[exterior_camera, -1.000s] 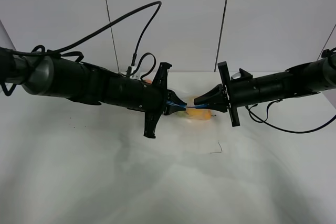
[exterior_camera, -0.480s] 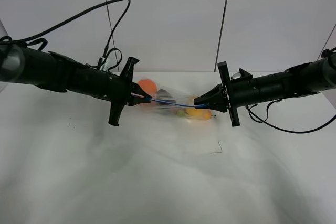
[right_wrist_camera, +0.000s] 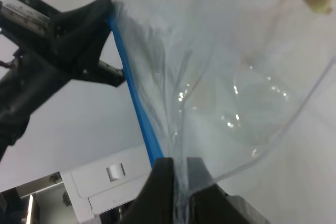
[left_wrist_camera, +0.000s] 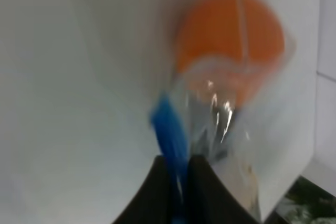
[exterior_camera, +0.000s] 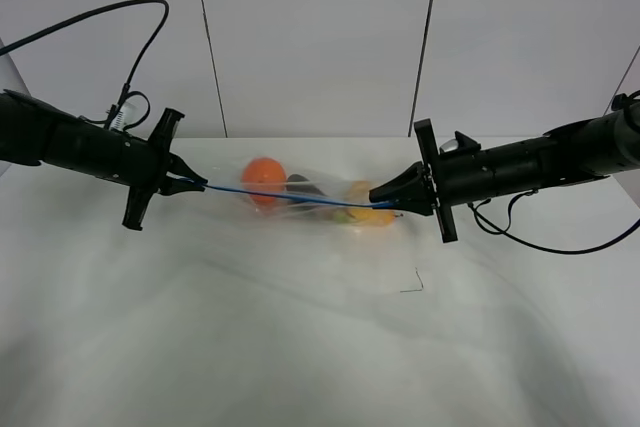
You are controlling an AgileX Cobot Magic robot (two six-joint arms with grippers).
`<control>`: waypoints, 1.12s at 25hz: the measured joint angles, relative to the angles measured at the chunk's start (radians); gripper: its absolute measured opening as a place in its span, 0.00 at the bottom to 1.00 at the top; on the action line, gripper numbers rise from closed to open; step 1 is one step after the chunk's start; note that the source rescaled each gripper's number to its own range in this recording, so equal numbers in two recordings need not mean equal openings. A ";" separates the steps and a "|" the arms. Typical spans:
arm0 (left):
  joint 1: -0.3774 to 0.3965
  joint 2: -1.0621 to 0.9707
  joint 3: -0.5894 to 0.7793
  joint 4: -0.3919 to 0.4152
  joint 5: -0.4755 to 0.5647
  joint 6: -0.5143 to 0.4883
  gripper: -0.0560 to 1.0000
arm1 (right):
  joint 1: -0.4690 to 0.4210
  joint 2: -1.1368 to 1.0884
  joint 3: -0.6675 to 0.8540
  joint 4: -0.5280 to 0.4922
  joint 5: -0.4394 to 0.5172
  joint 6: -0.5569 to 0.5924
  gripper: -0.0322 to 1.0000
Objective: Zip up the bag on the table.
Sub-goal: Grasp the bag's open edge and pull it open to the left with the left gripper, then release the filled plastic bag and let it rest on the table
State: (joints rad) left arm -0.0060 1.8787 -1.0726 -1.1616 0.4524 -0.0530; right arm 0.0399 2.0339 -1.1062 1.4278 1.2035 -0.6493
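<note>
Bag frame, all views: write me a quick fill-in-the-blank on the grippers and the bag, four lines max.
1. The left gripper is shut on the bag's ____ zip strip.
2. The right gripper pinches the strip's other end, so ____ grippers hold the bag.
3. The round fruit nearest the left gripper is ____.
4. The table below is ____.

Missing words: blue; two; orange; white.
</note>
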 joint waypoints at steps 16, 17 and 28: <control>0.114 0.000 0.000 0.010 0.064 0.070 0.12 | 0.012 0.000 0.000 0.016 0.001 0.000 0.03; 0.121 0.000 0.000 0.016 0.028 0.093 0.21 | 0.012 0.000 0.000 0.013 0.001 0.000 0.03; 0.147 0.000 -0.072 0.092 -0.022 0.463 0.99 | 0.000 -0.001 0.000 -0.019 0.001 0.000 0.03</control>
State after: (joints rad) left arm 0.1412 1.8787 -1.1447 -1.0701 0.4305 0.4096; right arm 0.0403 2.0330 -1.1062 1.4088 1.2044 -0.6493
